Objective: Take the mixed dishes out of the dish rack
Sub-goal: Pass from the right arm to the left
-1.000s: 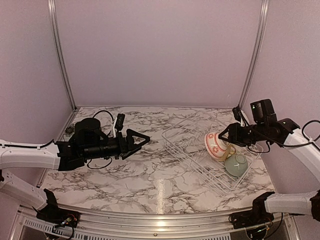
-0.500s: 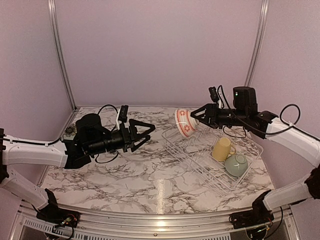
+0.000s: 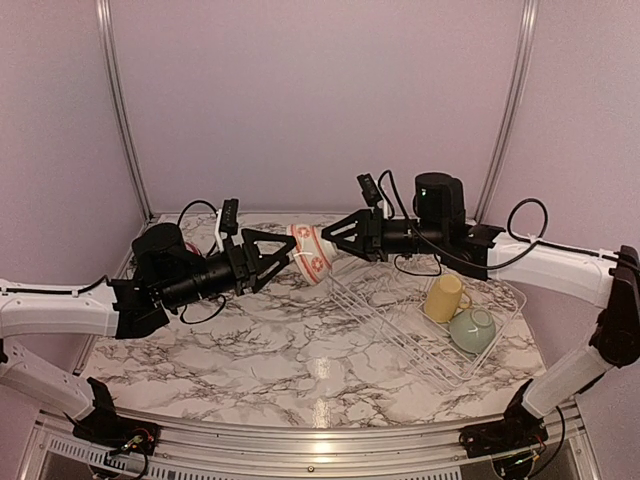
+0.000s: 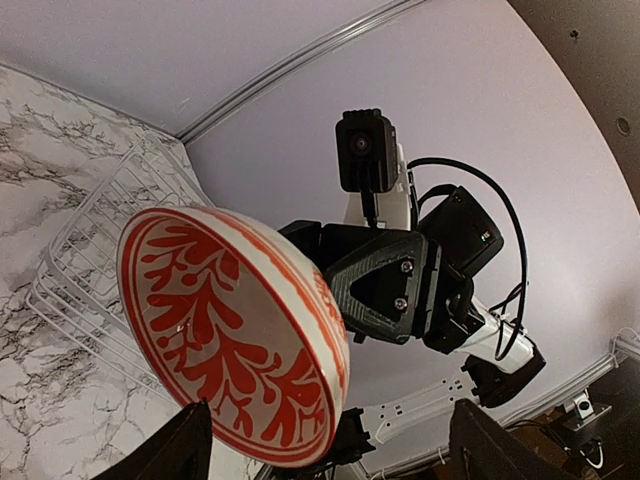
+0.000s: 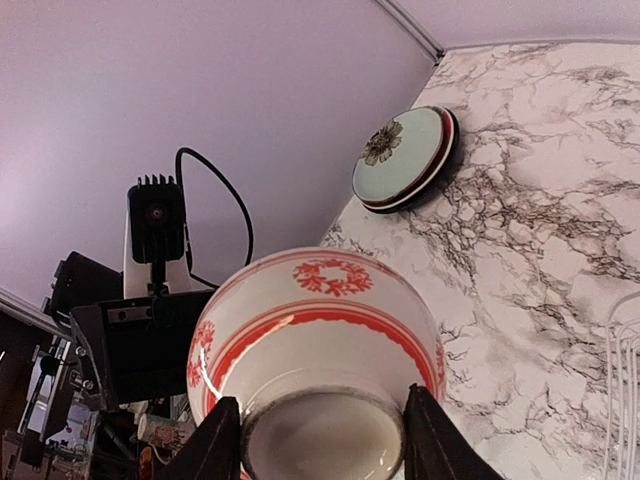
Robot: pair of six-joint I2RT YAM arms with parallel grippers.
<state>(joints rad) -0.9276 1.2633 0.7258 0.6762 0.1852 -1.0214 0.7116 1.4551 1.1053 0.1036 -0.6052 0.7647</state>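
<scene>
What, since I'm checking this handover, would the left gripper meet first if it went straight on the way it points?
The small round white-and-red patterned bowl, held in mid-air by the right gripper. The left gripper faces its inside with open jaws, seemingly close, though depth is hard to judge.

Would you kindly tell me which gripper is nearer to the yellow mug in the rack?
Right. The right gripper, holding the patterned bowl, hovers by the left end of the rack, away from the yellow mug; the left gripper is farther off, beyond the bowl.

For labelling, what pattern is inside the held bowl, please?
Small white-and-red bowl: red leaf sprigs; left wrist view.
</scene>
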